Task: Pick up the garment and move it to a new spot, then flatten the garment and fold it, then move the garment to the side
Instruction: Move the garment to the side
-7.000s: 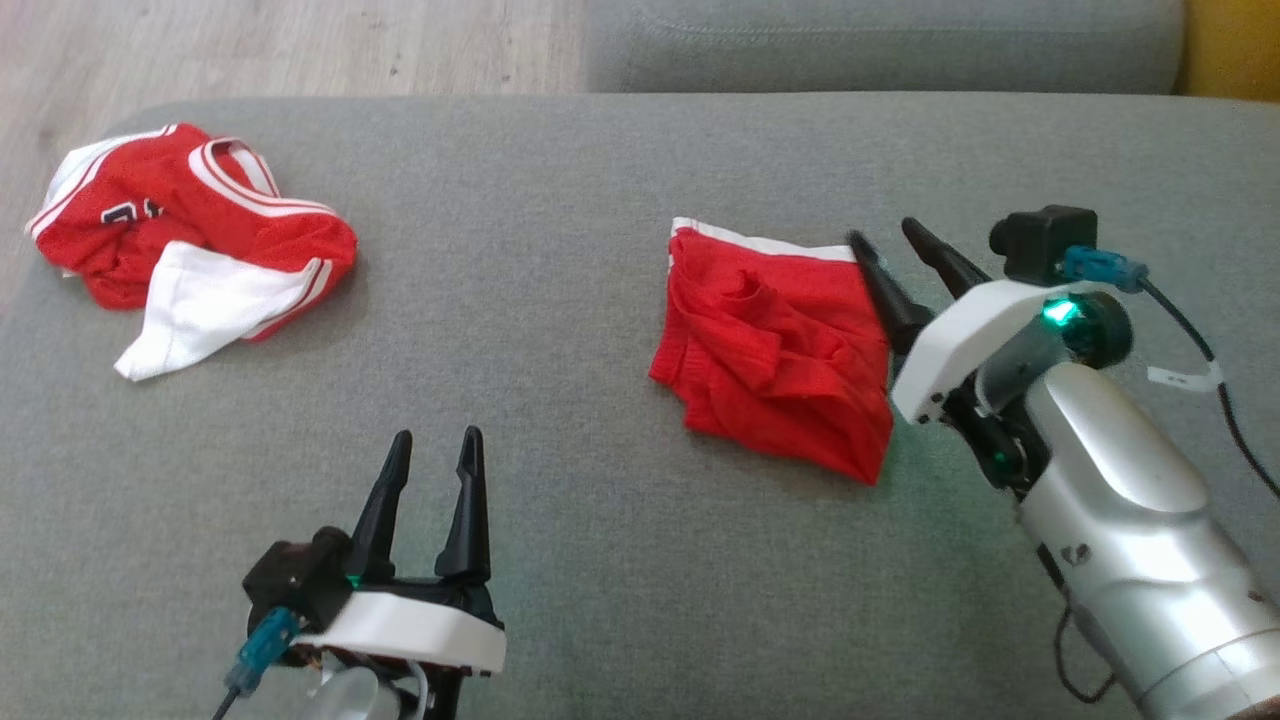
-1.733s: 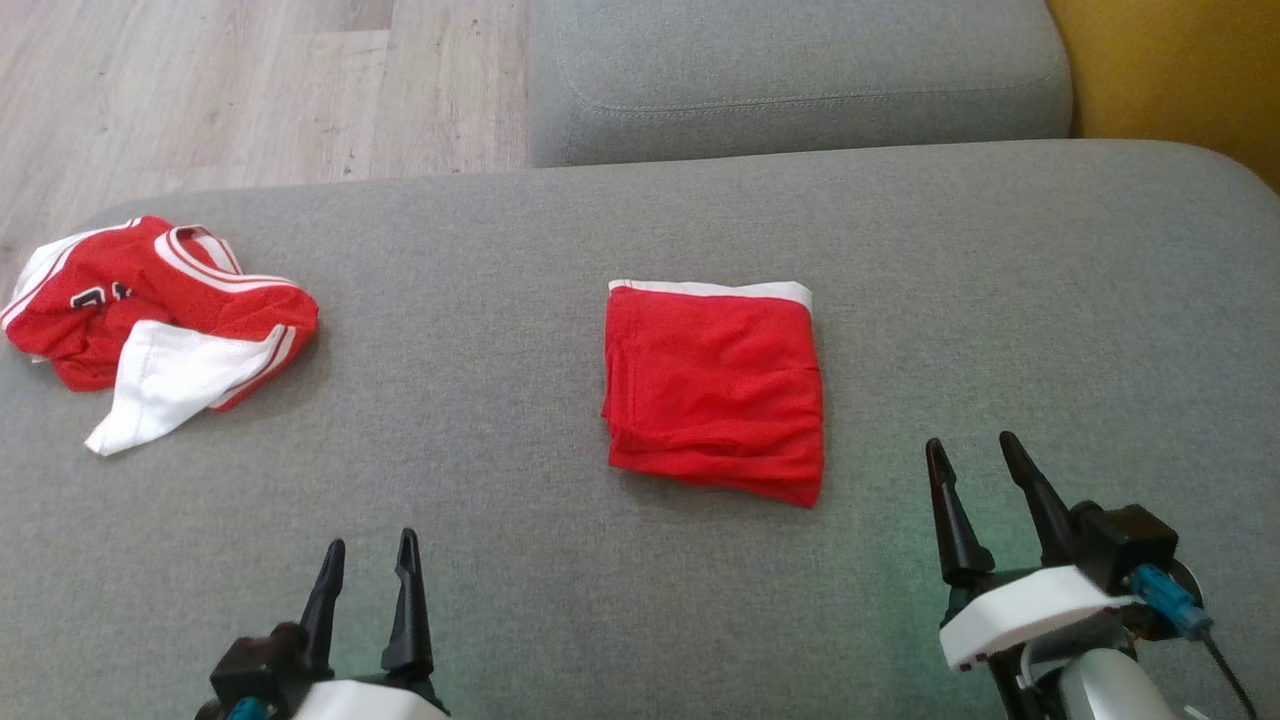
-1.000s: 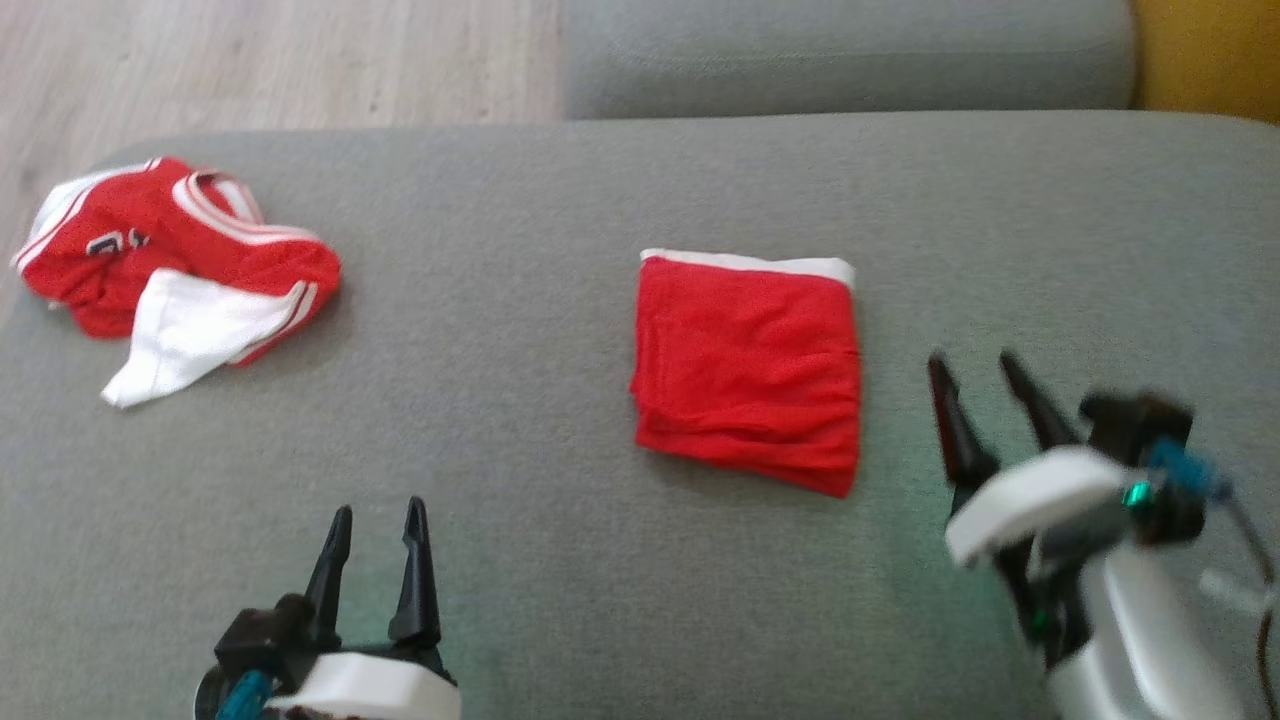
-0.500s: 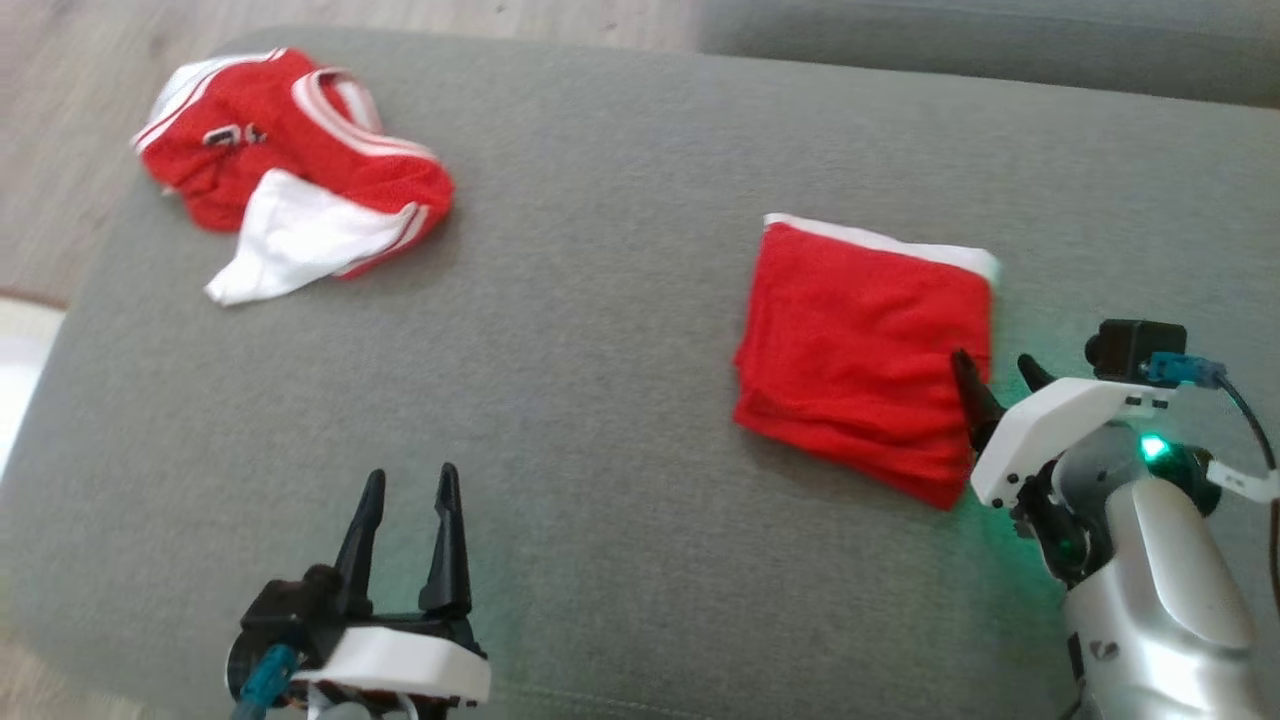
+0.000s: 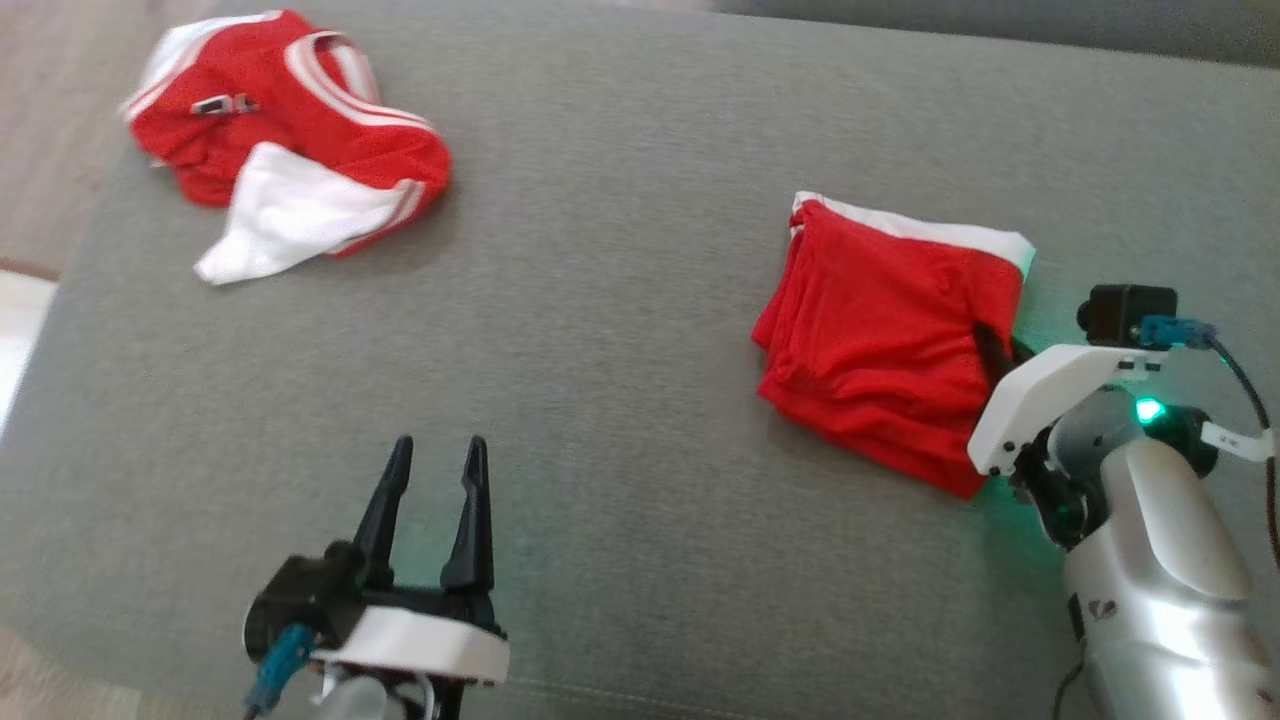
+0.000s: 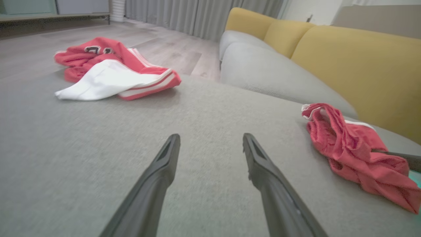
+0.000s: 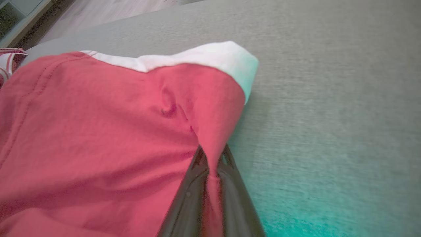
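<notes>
The garment point(image 5: 880, 340) is a folded red piece with a white band along its far edge, lying on the right part of the grey cushion point(image 5: 600, 400). My right gripper point(image 5: 995, 345) is shut on the garment's right edge; in the right wrist view a ridge of red cloth point(image 7: 210, 158) is pinched between the two dark fingers point(image 7: 190, 197). The left wrist view has the garment point(image 6: 355, 151) bunched at the right. My left gripper point(image 5: 432, 465) stands open near the cushion's front edge, holding nothing, well left of the garment.
A crumpled red and white jersey point(image 5: 290, 140) lies at the cushion's far left corner. A second grey cushion point(image 6: 263, 69) and yellow back cushions point(image 6: 355, 69) stand behind. Wooden floor point(image 6: 33, 56) lies beyond the left edge.
My right gripper reached the garment's right edge and shut on it, bunching the cloth and dragging it a little. The head camera tilted and shifted. The left gripper stayed open.
</notes>
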Controlling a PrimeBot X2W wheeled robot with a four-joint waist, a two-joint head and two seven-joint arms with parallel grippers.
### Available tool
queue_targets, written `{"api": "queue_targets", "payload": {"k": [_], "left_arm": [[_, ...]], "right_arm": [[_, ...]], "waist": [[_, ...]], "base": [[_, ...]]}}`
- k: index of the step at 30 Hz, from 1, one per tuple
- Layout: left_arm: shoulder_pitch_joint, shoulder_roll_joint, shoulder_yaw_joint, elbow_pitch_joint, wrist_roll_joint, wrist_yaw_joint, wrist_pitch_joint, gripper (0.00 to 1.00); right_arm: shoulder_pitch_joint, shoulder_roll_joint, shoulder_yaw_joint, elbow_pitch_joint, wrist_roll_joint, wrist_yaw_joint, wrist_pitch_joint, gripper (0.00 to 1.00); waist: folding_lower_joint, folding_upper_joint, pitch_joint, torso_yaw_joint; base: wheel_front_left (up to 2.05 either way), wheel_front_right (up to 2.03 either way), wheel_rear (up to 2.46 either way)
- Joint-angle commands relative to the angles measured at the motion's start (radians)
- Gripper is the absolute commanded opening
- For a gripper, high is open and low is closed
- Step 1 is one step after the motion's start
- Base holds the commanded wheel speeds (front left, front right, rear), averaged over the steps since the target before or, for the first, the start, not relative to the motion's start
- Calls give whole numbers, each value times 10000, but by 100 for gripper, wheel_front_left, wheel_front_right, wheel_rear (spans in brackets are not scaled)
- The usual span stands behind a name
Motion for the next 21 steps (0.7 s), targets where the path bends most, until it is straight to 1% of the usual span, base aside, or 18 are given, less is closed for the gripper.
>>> {"api": "queue_targets", "payload": {"k": [1, 6, 9, 10, 14, 17, 21], "left_arm": [[-553, -18, 306, -414, 129, -40, -97, 100], [-914, -63, 184, -612, 293, -89, -96, 100], [-1111, 2, 139, -674, 370, -114, -81, 100], [-1111, 2, 139, -674, 370, -114, -81, 100], [-1385, 143, 109, -786, 476, -114, 19, 100], [-1624, 233, 65, -902, 559, -117, 139, 100], [-1901, 315, -8, -1058, 647, -122, 301, 100]], "right_arm": [[-360, -176, 142, -278, 63, 65, -194, 0], [-450, -575, 90, -750, 150, 65, -373, 0], [-465, -856, 21, -1252, 177, 65, -329, 0], [-465, -856, 21, -1252, 177, 65, -329, 0], [-487, -1205, -96, -1947, 258, 65, -142, 0], [-540, -1425, -200, -2375, 365, 65, 35, 0], [-662, -1663, -395, -2733, 415, 65, 146, 0]], "waist": [[0, 0, 218, -429], [0, 0, 630, -1505], [0, 0, 904, -2275], [0, 0, 904, -2275], [0, 0, 1311, -3278], [0, 0, 1613, -3802], [0, 0, 1923, -4110]], "base": [[0, 0, 0], [0, 0, 0], [0, 0, 0], [0, 0, 0], [0, 0, 0], [0, 0, 0], [0, 0, 0]]}}
